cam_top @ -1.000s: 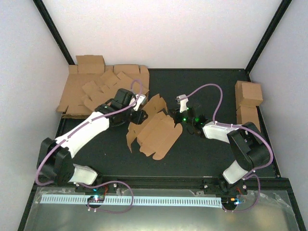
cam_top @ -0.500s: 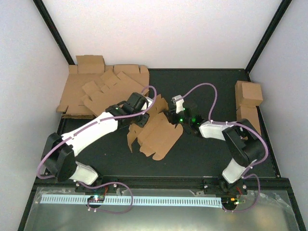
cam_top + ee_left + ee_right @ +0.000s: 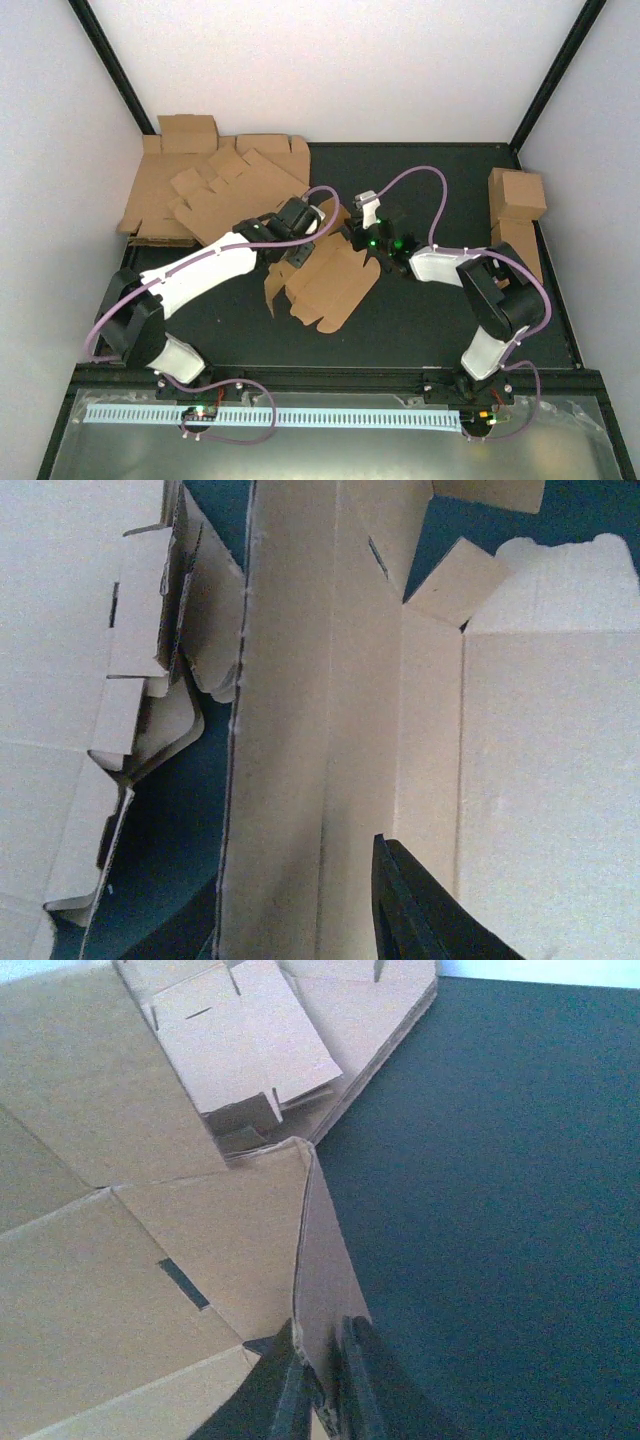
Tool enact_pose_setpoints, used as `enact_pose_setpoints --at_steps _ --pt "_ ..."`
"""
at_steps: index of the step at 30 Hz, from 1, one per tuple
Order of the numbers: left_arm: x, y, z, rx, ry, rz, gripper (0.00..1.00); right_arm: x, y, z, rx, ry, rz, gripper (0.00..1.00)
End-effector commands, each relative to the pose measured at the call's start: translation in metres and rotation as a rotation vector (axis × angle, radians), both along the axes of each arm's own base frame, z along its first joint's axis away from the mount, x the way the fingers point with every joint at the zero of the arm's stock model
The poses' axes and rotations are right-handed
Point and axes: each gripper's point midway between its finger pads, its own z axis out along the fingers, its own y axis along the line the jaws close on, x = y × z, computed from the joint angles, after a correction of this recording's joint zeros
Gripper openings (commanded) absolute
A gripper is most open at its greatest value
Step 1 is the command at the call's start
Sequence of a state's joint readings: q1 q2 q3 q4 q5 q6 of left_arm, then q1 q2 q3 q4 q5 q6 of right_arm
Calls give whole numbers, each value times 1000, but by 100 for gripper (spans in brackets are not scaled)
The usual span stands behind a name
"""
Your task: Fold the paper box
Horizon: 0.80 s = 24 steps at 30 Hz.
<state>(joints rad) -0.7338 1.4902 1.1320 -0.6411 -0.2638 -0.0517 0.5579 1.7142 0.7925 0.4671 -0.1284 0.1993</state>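
The paper box (image 3: 325, 275), a brown die-cut sheet, lies partly folded in the middle of the black table. One long panel (image 3: 300, 730) stands up, and its far flaps are raised. My left gripper (image 3: 302, 240) reaches over the box's far left side. Both black fingers show, one on each side of that raised panel. My right gripper (image 3: 352, 238) is at the box's far right corner. There its two fingers (image 3: 285, 1385) are shut on an upright triangular flap (image 3: 325, 1260).
A stack of flat brown blanks (image 3: 200, 190) fills the back left corner and reaches close to the left arm. Two finished cartons (image 3: 517, 195) stand against the right wall. Walls enclose the table on three sides. Bare black mat (image 3: 500, 1190) lies right of the flap.
The left gripper has moved right, onto the box's raised panel. The right gripper has moved left to the corner flap and now pinches it.
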Motion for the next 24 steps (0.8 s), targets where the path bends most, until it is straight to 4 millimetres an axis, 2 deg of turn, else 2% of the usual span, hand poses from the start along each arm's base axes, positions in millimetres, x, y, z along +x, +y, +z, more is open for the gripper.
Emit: enact_pose_setpoints --at_steps 1,2,7,9,12,18,24 --pt "8 4 13 74 -61 35 29 7 3 8 -12 -52 -16 5" --pt "8 5 14 80 -70 42 29 6 3 9 -11 -53 -18 2" --pt "10 7 22 94 -115 64 37 -4 -1 12 -23 -43 -29 2" --pt "10 8 23 106 -130 67 37 -10 -2 13 -25 -30 -36 2" --pt "10 11 23 132 -154 81 32 -20 -4 12 -33 -2 -44 2" --pt "9 14 13 187 -174 97 27 -39 -3 6 -44 47 -39 2" --pt "7 20 -7 286 -194 113 26 -45 -1 0 -49 73 -33 2"
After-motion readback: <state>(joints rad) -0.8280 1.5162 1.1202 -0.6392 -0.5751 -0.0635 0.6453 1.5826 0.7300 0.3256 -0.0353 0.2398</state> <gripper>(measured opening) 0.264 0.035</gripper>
